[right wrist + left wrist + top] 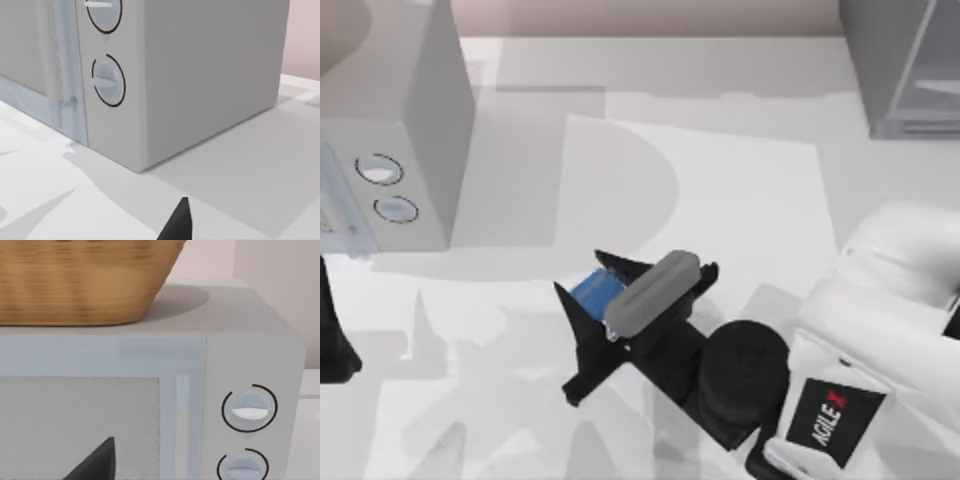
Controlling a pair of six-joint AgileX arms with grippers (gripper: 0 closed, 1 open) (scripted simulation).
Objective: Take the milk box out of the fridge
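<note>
The milk box [592, 291] is a small bright blue box held above the middle of the table, well away from the fridge [900, 70], the dark grey cabinet at the far right corner. My right gripper [582, 280] reaches in from the lower right with its grey bar just behind the box. Its black fingers are shut on the milk box from both sides. One black fingertip [177, 224] shows in the right wrist view. My left arm [332, 335] stays parked at the left edge, and a dark fingertip [97, 464] shows in its wrist view.
A light grey box with two round dials [395, 130] stands at the left rear, close in front of both wrist cameras [250, 410] [200, 75]. A wicker basket [75, 280] sits on top of it. White table surface [720, 190] lies between it and the fridge.
</note>
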